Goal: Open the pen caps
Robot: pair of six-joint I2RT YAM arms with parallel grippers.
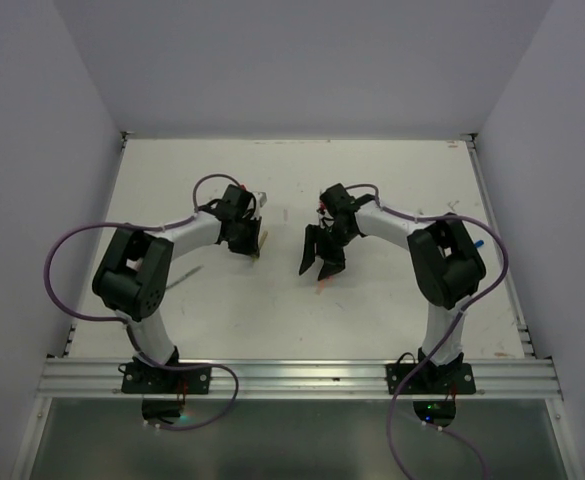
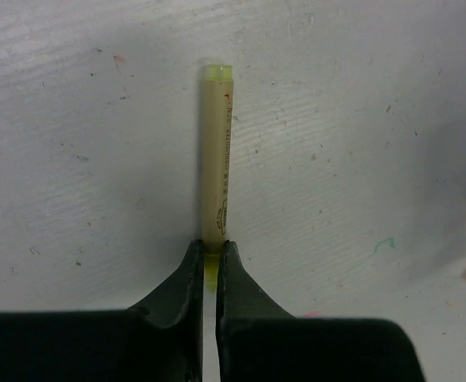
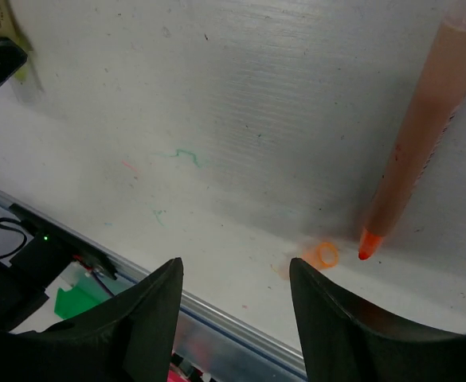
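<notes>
My left gripper (image 2: 209, 245) is shut on the near end of a pale yellow pen (image 2: 217, 151), which points away over the table and ends in a yellow-green tip. From above, that gripper (image 1: 259, 240) sits left of centre. My right gripper (image 3: 234, 267) stands open above the table with nothing between its fingers; from above it (image 1: 320, 262) is right of centre. An orange pen (image 3: 420, 127) lies to its right, its bare orange tip pointing at the near edge. A small orange ring-shaped piece, apparently a pen cap (image 3: 326, 255), lies loose just left of that tip.
The metal rail (image 3: 240, 318) of the table's near edge runs well away from the right gripper. A blue pen (image 1: 478, 241) peeks out behind the right arm. A thin grey pen (image 1: 185, 276) lies beside the left arm. White walls enclose the table.
</notes>
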